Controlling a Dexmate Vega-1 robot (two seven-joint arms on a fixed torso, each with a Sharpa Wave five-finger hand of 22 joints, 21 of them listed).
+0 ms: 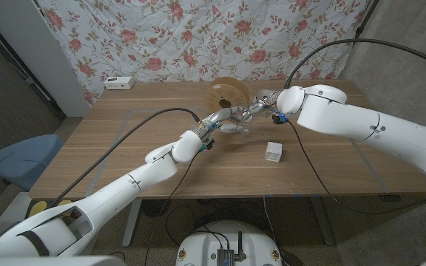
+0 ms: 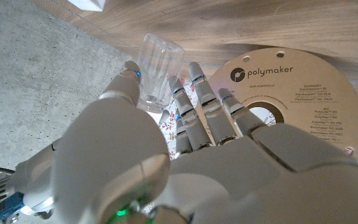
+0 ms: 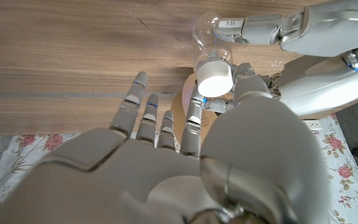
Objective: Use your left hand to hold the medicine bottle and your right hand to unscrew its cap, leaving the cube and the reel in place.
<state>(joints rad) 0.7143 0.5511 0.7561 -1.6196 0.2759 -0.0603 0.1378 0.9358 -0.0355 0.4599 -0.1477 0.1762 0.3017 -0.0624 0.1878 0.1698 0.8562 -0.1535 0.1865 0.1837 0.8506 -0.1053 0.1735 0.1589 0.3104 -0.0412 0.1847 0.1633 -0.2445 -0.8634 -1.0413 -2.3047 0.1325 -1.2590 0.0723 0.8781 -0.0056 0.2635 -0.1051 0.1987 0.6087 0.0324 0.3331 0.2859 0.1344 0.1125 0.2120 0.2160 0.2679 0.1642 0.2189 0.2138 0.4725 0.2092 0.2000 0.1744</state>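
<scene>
Nearest the robot's side of the table (image 1: 124,159), in front of the medicine bottle and a bit to its right, sits the white cube (image 1: 274,151), well apart from both hands and untouched. The medicine bottle (image 2: 159,73) itself is a clear plastic one, held in the left hand (image 1: 224,120), with the thumb on one side and the fingers (image 2: 197,93) wrapped round the other. At its white cap (image 3: 214,78), the right hand (image 1: 263,103) has thumb and a fingertip poised at the rim, the other fingers (image 3: 140,106) spread loose, so I'd call that getting ready to pinch the cap, with the unscrewing still to come.

What could go sideways: the bottle is slick and see-through, so if the left grip is soft the whole thing may just spin with the cap. A light pinch could also slip off the rim.

Room-wise, the reel (image 1: 227,94) stands on edge just behind the bottle, close to the left fingers, so a big wrist twist could nudge it. Beyond the reel there's a strip of bare wood, then the far edge and the flowered curtain (image 1: 198,37).
</scene>
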